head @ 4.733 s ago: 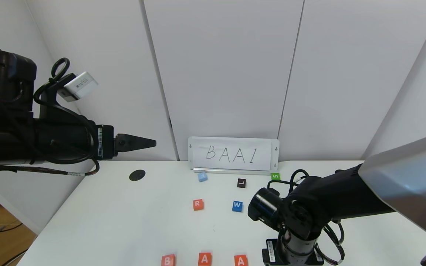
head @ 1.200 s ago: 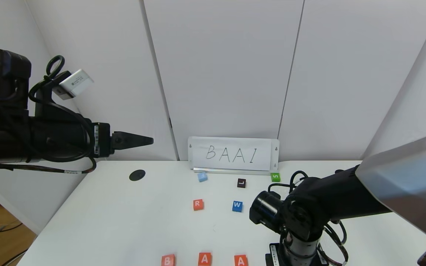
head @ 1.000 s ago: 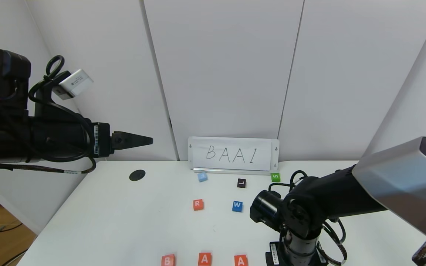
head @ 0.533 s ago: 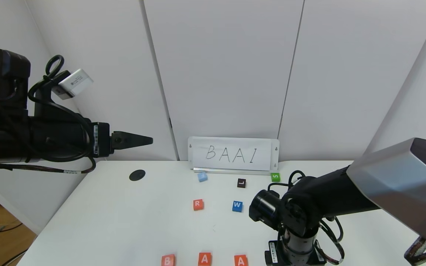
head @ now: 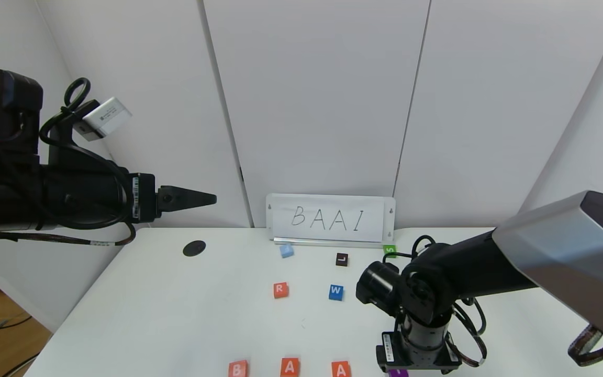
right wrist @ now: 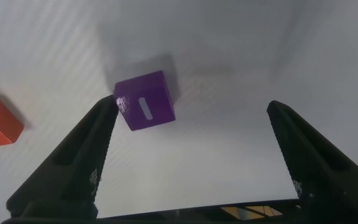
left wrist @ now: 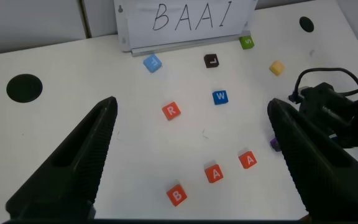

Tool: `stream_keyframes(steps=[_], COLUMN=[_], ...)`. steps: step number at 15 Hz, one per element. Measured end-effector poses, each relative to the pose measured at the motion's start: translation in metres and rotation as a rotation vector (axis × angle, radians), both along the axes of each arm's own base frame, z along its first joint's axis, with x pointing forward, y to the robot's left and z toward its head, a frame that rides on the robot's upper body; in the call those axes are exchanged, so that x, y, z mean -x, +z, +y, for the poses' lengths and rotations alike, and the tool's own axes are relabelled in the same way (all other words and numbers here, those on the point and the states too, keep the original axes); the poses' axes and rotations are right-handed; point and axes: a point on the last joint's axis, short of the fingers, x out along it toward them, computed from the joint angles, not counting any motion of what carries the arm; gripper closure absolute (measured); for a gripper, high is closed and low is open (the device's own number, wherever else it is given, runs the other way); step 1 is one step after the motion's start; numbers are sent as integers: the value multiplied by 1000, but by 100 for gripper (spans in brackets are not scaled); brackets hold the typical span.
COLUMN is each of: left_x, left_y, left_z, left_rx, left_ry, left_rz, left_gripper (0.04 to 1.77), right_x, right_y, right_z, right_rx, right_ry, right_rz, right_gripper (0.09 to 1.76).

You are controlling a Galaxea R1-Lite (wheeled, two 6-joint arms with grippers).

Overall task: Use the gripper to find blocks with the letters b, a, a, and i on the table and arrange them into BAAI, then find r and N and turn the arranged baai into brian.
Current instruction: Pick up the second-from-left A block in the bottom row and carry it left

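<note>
On the white table [head: 176,303] three orange-red blocks stand in a row at the front edge: B [head: 237,368], A [head: 290,366] and A [head: 341,369]. The purple I block [head: 398,373] [right wrist: 145,101] lies just right of them, under my right wrist. My right gripper [right wrist: 191,106] points down at the table and is open, with the I block beside the tip of one finger and not gripped. The R block [head: 280,289] [left wrist: 171,111] sits mid-table. The yellow N block [left wrist: 277,68] shows only in the left wrist view. My left gripper [head: 197,199] hangs open, high at the left.
A sign reading BAAI [head: 331,218] stands at the table's back. In front of it lie a light blue block [head: 286,251], a black L block [head: 342,259], a blue W block [head: 336,292] and a green S block [head: 389,250]. A black hole [head: 194,247] is at the back left.
My right wrist has shifted slightly, uncovering the purple I block at the bottom edge of the head view. The left arm has stayed still.
</note>
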Motion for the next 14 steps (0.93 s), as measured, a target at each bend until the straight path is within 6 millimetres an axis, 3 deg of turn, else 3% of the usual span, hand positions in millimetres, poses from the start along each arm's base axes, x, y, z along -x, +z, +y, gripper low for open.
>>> stream_keyframes(steps=[9,12,14], left_x=[0,0,4], left_y=[0,1,4], left_z=[0,0,1], left_rx=[0,1,6], left_ry=[1,1,5], left_rz=[2,-1,-13], left_gripper=[9,9,9], right_x=[-11,-7,2], right_y=[14,39,66], right_z=[-6,-11,-18], right_rx=[-33,-68,-96], right_ry=[-24,-5,9], right_rz=[-41,-91,-131], right_gripper=[14,14,14])
